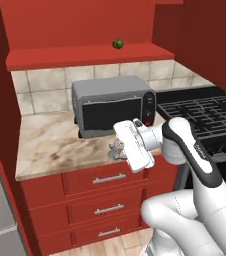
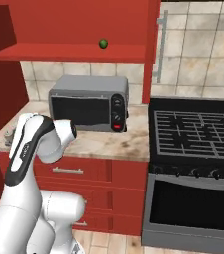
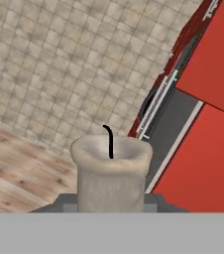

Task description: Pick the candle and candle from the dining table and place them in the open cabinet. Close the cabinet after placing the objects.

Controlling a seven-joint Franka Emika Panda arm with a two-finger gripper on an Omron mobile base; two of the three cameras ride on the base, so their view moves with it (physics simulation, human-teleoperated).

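The pale grey-beige candle sits between the two dark finger tips in the hand view, upright relative to the hand, so the jaws are closed on its lower body and only narrowly apart, as wide as the candle itself. It is a short cylinder with a smooth, waxy surface, a hollowed top with a raised rim, and a thin black curved wick. In the left base view the gripper is in front of the counter edge, pointing to the left, well below the open cabinet. On the cabinet's flat red shelf a small round olive-green thing already rests; I judge it may be the other candle, but it is too small to be sure. The main risk, I think, is on the way up: the shelf edge projects forward, and the hand or the candle could strike it if the lift is too close. The candle looks smooth-sided and could slip if the grip is low. It could also knock the small green thing on the shelf. The grey boxy toaster oven with its dark glass door stands on the veined marble counter, near the arm's path, beside the black stove.
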